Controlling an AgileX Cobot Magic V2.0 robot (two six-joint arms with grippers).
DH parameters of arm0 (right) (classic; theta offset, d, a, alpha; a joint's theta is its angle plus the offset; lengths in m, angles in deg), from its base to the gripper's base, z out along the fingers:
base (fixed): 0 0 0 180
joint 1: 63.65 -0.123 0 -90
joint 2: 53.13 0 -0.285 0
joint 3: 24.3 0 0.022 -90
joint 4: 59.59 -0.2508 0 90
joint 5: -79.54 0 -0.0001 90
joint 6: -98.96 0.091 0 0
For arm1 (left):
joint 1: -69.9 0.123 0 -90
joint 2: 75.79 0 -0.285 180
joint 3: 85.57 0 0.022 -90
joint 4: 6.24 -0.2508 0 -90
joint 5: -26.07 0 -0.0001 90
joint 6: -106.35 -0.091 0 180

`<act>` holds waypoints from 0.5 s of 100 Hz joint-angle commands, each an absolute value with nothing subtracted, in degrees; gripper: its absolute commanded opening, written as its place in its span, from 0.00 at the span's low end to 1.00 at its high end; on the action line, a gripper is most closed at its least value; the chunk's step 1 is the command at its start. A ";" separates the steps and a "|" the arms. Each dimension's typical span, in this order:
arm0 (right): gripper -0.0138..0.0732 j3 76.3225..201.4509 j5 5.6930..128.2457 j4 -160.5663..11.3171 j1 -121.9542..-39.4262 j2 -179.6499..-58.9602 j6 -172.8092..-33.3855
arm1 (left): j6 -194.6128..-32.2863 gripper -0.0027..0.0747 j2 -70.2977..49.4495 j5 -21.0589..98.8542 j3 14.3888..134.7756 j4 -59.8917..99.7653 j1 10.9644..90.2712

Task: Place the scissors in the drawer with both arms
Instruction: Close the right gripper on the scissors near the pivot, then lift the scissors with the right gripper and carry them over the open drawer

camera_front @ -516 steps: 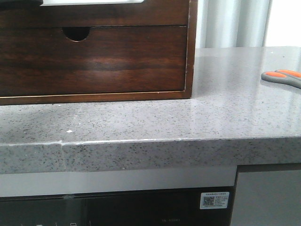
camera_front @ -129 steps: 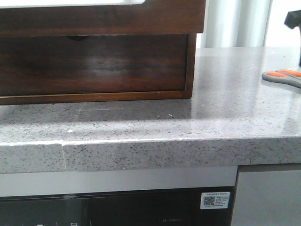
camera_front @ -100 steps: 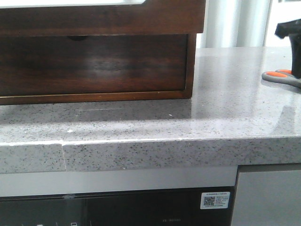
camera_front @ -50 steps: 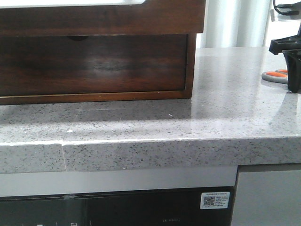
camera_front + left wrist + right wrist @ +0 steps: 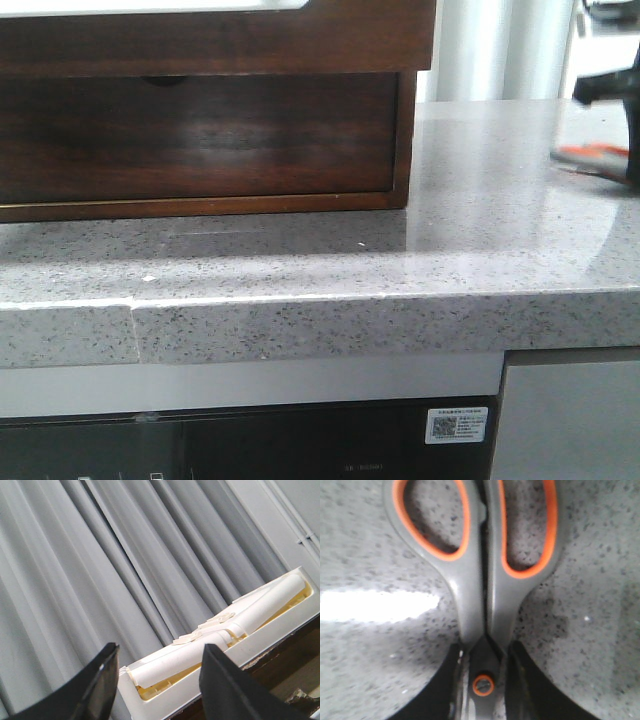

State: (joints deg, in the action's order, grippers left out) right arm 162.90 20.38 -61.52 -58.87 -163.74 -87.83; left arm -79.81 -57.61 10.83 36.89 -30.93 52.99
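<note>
The scissors (image 5: 480, 575), grey with orange-lined handles, lie on the speckled counter at the far right of the front view (image 5: 590, 155). My right gripper (image 5: 485, 652) is shut on them at the orange pivot screw, one black finger on each side. Only its edge shows in the front view (image 5: 632, 165). The drawer (image 5: 200, 40), dark wood with a plain flat front, sticks out towards the camera at the top of the wooden cabinet, with its pale inside just showing. My left gripper (image 5: 160, 650) is open and empty, up in the air facing grey curtains.
Below the open drawer is the taller drawer front with a half-round notch (image 5: 200, 135), shut. A white tray with white rolls (image 5: 225, 635) sits on the cabinet's top. The grey stone counter (image 5: 400, 260) ends at a front edge above dark appliance fronts.
The shallow drawer has come out over the notched drawer front. My right gripper came down from the upper right onto the scissors and closed on them; the handles have shifted slightly.
</note>
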 commanded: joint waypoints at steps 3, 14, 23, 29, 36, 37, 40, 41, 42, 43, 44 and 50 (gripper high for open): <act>0.02 166.27 23.00 -62.61 -58.82 -155.57 -88.41 | -79.23 0.46 -56.95 7.67 38.45 -29.78 52.66; 0.02 168.39 25.14 -65.62 -59.92 -150.25 -92.88 | -79.23 0.46 -56.95 7.67 38.45 -29.78 52.66; 0.02 170.52 27.10 -69.79 -61.58 -145.92 -97.70 | -79.23 0.46 -56.95 7.67 38.45 -29.78 52.66; 0.02 171.98 27.97 -72.66 -63.04 -143.34 -101.19 | -79.23 0.46 -56.95 7.67 38.45 -29.78 52.66; 0.02 174.12 28.07 -74.70 -65.51 -141.22 -104.09 | -79.23 0.46 -56.95 7.67 38.45 -29.78 52.66; 0.02 174.57 28.07 -74.84 -66.10 -141.06 -104.28 | -79.23 0.46 -56.95 7.67 38.45 -29.78 52.66; 0.02 175.44 28.07 -75.22 -67.38 -140.42 -105.05 | -79.23 0.46 -56.95 7.67 38.45 -29.78 52.66; 0.02 175.65 27.96 -75.20 -67.73 -140.16 -105.46 | -79.23 0.46 -56.95 7.67 38.45 -29.78 52.66; 0.02 176.04 27.96 -75.20 -68.44 -140.05 -105.68 | -79.23 0.46 -56.95 7.67 38.45 -29.78 52.66; 0.02 176.25 27.96 -75.20 -68.81 -139.80 -106.05 | -79.23 0.46 -56.95 7.67 38.45 -29.78 52.66; 0.02 176.67 27.96 -75.20 -69.56 -139.65 -106.26 | -79.23 0.46 -56.95 7.67 38.45 -29.78 52.66; 0.02 178.29 27.74 -75.20 -72.68 -138.98 -108.14 | -79.23 0.46 -56.95 7.67 38.45 -29.78 52.66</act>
State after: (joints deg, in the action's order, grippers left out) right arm 174.49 24.33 -73.56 -69.03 -142.05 -104.48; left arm -79.81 -57.61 10.97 36.89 -30.93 52.99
